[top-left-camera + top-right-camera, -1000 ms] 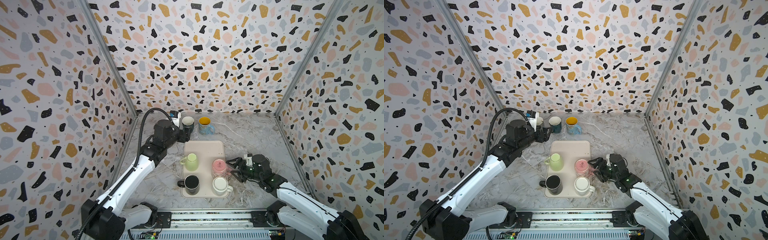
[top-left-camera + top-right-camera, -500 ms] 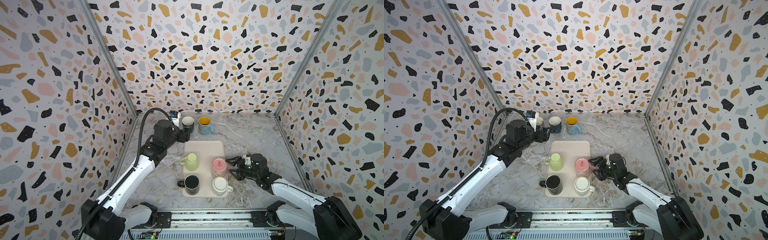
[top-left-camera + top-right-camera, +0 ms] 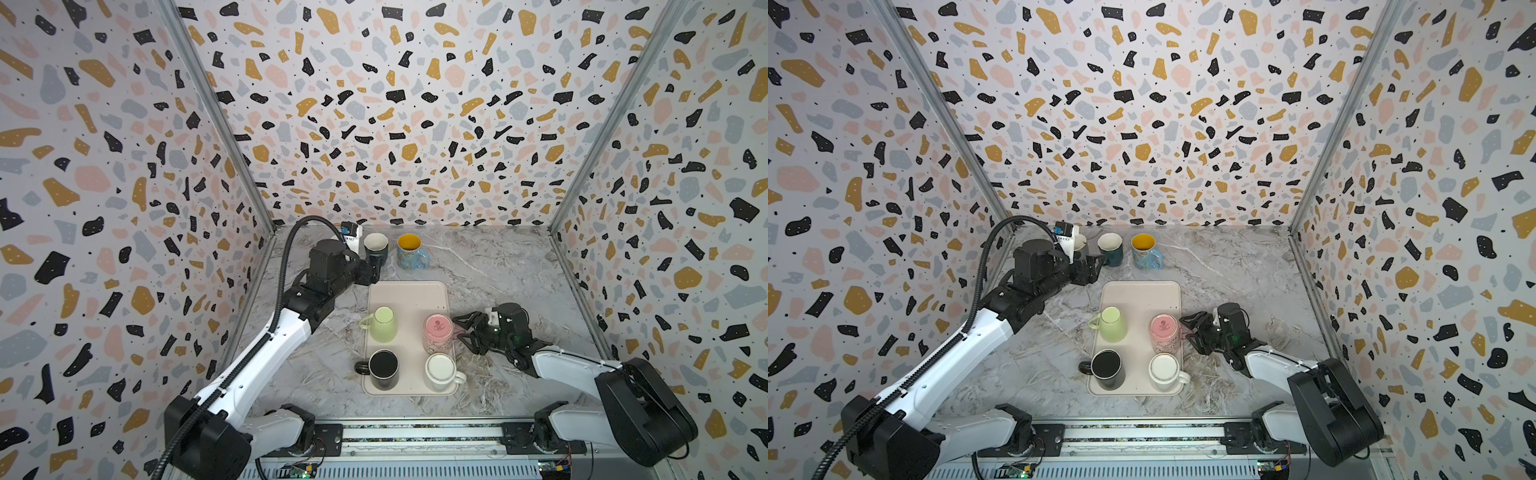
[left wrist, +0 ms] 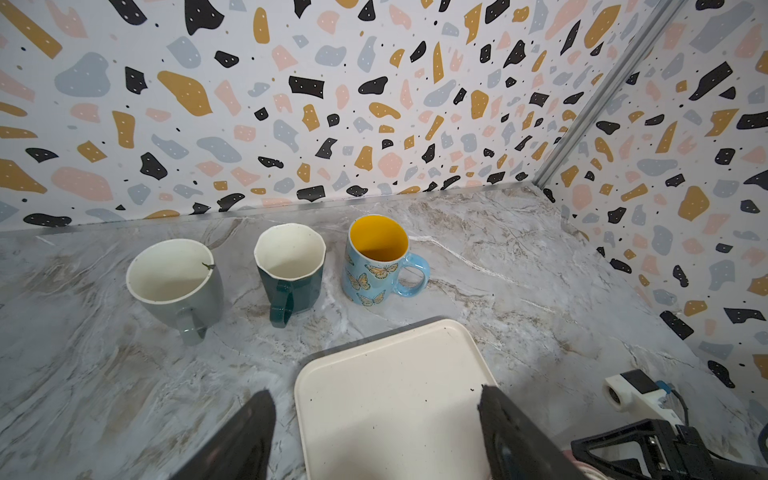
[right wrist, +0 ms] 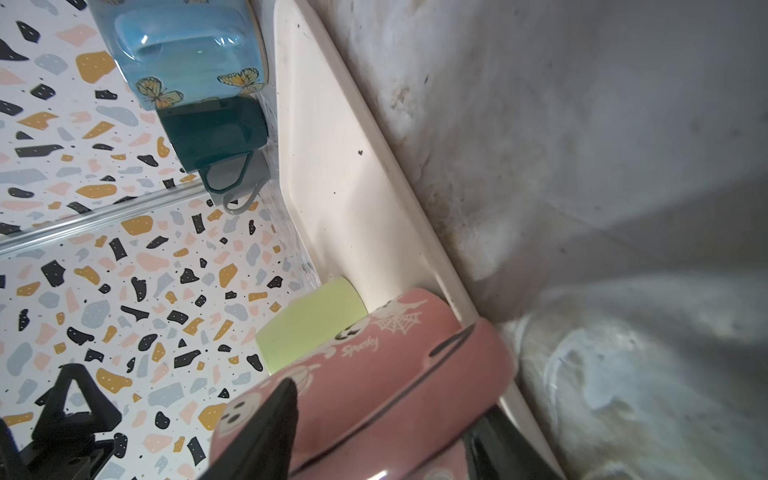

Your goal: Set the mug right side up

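The pink mug (image 5: 374,365), lettered "Spooky", stands upside down on the tray (image 3: 407,295), its handle between the fingers of the right gripper (image 3: 462,332). This gripper has moved closer and narrowed since a second ago, though whether it pinches yet is unclear. The left gripper (image 4: 374,399) is spread.

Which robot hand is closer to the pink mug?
Right. The right gripper sits at the pink mug's side, straddling its handle. The left gripper is far back, by the dark green mug.
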`<state>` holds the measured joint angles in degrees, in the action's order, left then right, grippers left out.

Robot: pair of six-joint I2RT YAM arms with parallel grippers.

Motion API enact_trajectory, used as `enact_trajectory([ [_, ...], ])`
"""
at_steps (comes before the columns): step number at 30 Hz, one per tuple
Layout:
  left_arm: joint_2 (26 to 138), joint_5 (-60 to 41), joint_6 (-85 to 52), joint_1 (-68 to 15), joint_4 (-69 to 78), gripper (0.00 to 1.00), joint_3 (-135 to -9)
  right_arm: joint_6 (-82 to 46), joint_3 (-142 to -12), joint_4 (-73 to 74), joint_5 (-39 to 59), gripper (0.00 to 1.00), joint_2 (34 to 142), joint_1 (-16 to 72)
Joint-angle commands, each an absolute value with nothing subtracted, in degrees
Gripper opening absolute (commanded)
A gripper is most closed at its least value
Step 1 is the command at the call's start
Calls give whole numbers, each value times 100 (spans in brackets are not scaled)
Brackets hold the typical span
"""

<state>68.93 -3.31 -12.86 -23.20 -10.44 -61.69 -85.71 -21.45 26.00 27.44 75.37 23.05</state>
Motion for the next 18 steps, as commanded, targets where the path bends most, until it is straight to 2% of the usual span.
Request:
enact_trajectory([
  [1, 6899, -237, -1222, -2288, -1019, 78, -6218, -8437, -2481, 3035, 2840, 59, 7706, 2241],
  [5, 6865, -177, -1182, -2285, -1063, 78, -6222, -8424, -2590, 3208, 2904, 53, 7938, 2206],
  [15, 6864, -97, -1130, -2277, -1136, 78, -6263, -8486, -2810, 3674, 3217, 49, 8572, 2175],
  [18, 6869, -79, -1123, -2284, -1157, 78, -6267, -8466, -2880, 3739, 3226, 45, 8692, 2171],
])
